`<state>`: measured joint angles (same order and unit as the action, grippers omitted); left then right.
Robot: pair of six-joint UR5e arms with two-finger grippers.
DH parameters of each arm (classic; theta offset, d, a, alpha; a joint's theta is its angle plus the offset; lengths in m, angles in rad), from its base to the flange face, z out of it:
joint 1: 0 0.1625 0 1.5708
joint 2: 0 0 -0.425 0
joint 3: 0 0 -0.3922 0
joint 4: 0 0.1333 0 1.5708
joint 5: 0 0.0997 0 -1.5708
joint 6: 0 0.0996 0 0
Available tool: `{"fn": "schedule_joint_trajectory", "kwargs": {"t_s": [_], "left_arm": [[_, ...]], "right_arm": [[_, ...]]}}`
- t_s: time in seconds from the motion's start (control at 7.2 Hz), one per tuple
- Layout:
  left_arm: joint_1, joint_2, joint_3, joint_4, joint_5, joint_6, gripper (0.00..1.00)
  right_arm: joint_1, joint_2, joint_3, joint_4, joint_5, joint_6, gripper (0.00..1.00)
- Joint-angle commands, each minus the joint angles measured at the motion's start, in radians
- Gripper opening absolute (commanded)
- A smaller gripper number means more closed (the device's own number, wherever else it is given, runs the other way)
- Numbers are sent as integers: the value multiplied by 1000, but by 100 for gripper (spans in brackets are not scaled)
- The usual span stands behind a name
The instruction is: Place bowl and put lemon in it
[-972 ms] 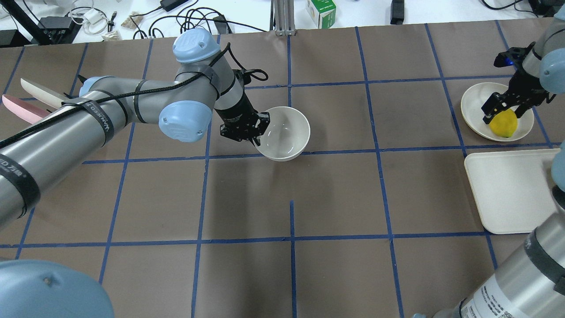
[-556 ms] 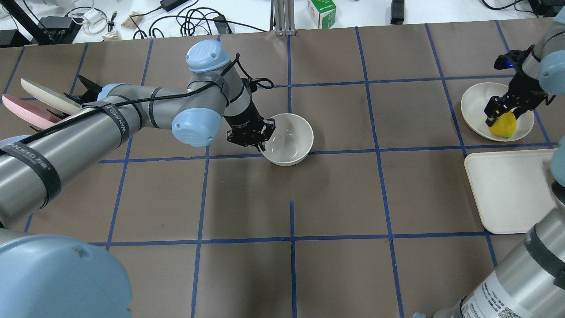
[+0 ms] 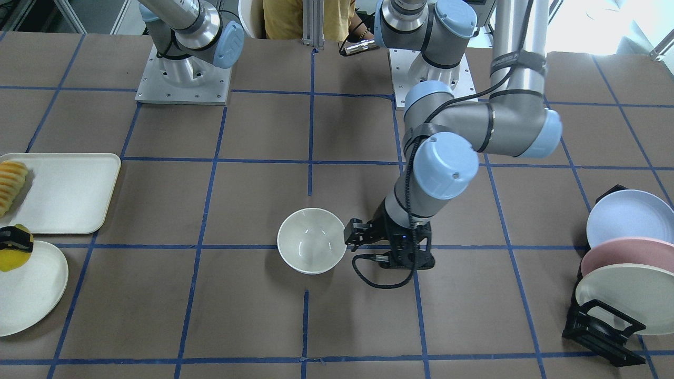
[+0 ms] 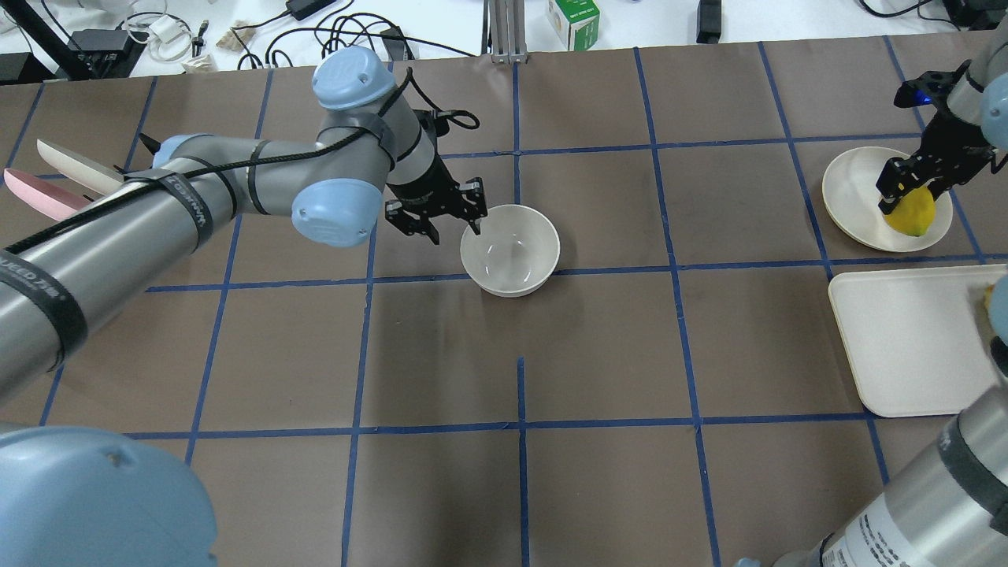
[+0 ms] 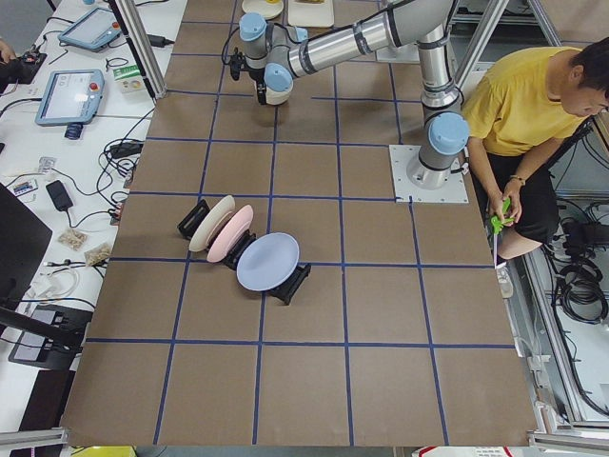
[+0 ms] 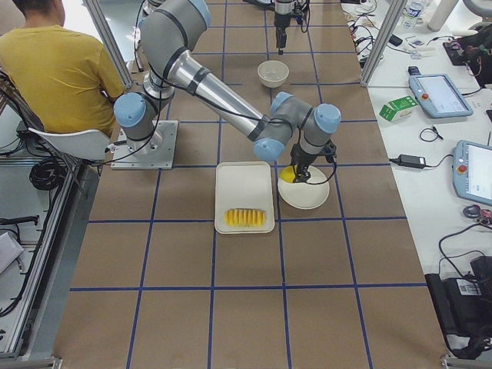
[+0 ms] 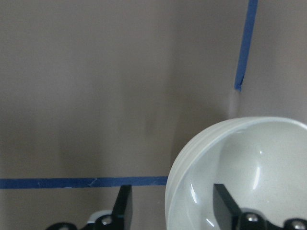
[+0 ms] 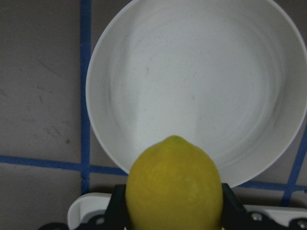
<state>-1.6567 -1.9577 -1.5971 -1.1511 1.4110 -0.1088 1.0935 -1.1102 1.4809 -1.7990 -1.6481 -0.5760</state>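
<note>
Rightward, lemon (image 4: pixel 913 214) above plate (image 4: pixel 854 189), tray (image 4: pixel 906 339) beside; bowl (image 4: pixel 512 250) mid-table, rack (image 3: pixel 595 329) far left.

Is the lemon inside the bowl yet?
No, the bowl is empty, and the lemon is gripped by the right end effector over the plate.

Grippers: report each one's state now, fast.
Left gripper: open, jaws straddling the rim of the deep glossy off-white bowl.
Right gripper: shut on the small bright yellow oval lemon.
</note>
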Motion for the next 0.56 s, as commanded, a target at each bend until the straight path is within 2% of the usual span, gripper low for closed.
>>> {"fn": "schedule_joint_trajectory", "kwargs": {"t_s": [0.0, 0.28, 0.42], "left_arm": [[86, 115, 136, -340, 86, 154, 100], [119, 251, 164, -503, 101, 198, 100], [114, 294, 149, -533, 103, 195, 100]], "right_arm": [[133, -205, 1, 229, 37, 239, 0], [337, -240, -5, 240, 137, 489, 0], [459, -235, -19, 237, 145, 637, 0]]}}
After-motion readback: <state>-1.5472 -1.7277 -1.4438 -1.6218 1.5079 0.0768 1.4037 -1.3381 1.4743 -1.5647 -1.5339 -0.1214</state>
